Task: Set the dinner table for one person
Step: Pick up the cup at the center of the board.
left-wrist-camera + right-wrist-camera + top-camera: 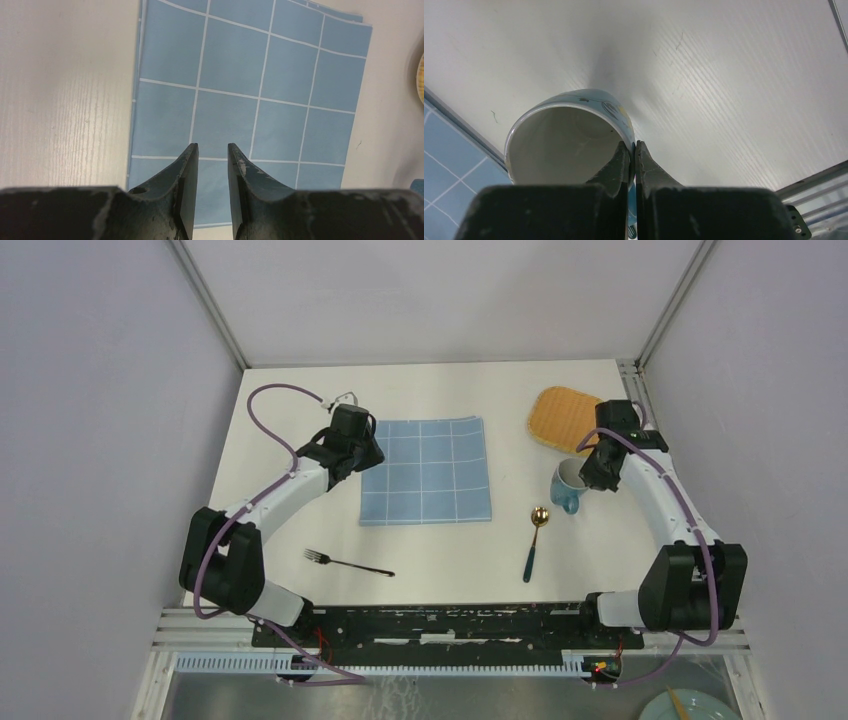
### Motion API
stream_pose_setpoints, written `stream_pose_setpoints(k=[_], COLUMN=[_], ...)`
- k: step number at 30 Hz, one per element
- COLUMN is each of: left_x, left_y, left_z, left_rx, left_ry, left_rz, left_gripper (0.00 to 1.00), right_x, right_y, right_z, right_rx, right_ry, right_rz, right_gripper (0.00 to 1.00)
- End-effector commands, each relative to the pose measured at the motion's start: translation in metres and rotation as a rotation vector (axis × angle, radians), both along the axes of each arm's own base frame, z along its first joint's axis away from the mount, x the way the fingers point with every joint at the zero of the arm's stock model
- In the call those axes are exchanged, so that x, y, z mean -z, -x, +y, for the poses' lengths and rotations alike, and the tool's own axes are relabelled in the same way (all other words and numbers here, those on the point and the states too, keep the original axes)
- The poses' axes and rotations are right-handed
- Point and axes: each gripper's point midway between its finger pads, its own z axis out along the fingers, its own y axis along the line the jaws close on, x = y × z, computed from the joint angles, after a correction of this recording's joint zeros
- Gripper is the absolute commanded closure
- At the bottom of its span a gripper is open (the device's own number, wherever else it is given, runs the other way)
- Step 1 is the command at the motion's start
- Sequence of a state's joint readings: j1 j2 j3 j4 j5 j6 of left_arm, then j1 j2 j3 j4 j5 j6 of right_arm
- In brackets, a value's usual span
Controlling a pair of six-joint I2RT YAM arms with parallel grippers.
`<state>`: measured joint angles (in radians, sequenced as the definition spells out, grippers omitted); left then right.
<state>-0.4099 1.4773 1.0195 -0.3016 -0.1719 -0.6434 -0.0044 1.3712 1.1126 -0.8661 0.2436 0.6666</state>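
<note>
Well, the big flat white dinner table (pixel 450 390) fills the middle of my top view and lies under everything else. On it, near the middle, a blue square cloth with white lines (pixel 427 472) lies flat. My left gripper (pixel 212 147) hangs over the left part of that cloth, jaws apart, with nothing between them. Closer to the arm bases I see a thin dark metal fork (pixel 347 563) on the left. A spoon with a gold bowl and a dark green handle (pixel 535 538) is on the right. Both lie on bare table. My right gripper (pixel 634 145) is pinched tight on the wall of a light blue round mug (pixel 569 140), one finger inside and one outside. Just behind the mug sits a yellow woven mat (pixel 565 418).
</note>
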Motion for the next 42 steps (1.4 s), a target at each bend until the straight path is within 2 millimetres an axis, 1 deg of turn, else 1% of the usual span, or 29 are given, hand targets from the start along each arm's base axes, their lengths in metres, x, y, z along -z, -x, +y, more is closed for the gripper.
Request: stream_pose_setpoints(k=[1,8,11,14,19,26,30,34,37,42], left_x=[-0.013,-0.011,-0.008,-0.005,-0.005,-0.005,-0.003,-0.004,-0.003,-0.002], left_y=[-0.01,-0.009,-0.01,-0.009,-0.009,-0.009,-0.009,-0.011,-0.011,-0.013], left_z=[-0.004,-0.006,-0.007,-0.008,-0.008,-0.007,-0.007,-0.007,-0.007,-0.008], left_rx=[0.003,0.004,0.006,0.006,0.005,0.003,0.002,0.0,0.002,0.003], left_ry=[0.031,0.047,0.045,0.045,0.045,0.043,0.04,0.035,0.032,0.032], left_rz=[-0.054,-0.057,-0.046,-0.037,-0.038,-0.036,-0.032,-0.032,-0.03,-0.028], left_gripper=[0.65,0.65,0.66,0.66,0.66,0.66,0.66,0.66,0.66,0.66], right_x=[-0.009,-0.005,-0.002,-0.003,-0.015,-0.018,-0.015,-0.01,-0.01,-0.009], right_y=[0.015,0.041,0.049,0.047,0.036,0.026,0.029,0.034,0.039,0.048], right_z=[0.007,0.017,0.025,0.035,0.055,0.091,0.11,0.125,0.131,0.136], right_rx=[-0.008,-0.035,-0.062,-0.098,-0.174,-0.292,-0.344,-0.384,-0.402,-0.42], right_ry=[0.002,-0.008,-0.023,-0.035,-0.029,-0.014,-0.015,-0.016,-0.013,-0.015], right_rz=[-0.021,-0.001,0.001,-0.006,-0.033,-0.022,0.002,0.021,0.031,0.054], right_gripper=[1.0,1.0,1.0,1.0,1.0,1.0,1.0,1.0,1.0,1.0])
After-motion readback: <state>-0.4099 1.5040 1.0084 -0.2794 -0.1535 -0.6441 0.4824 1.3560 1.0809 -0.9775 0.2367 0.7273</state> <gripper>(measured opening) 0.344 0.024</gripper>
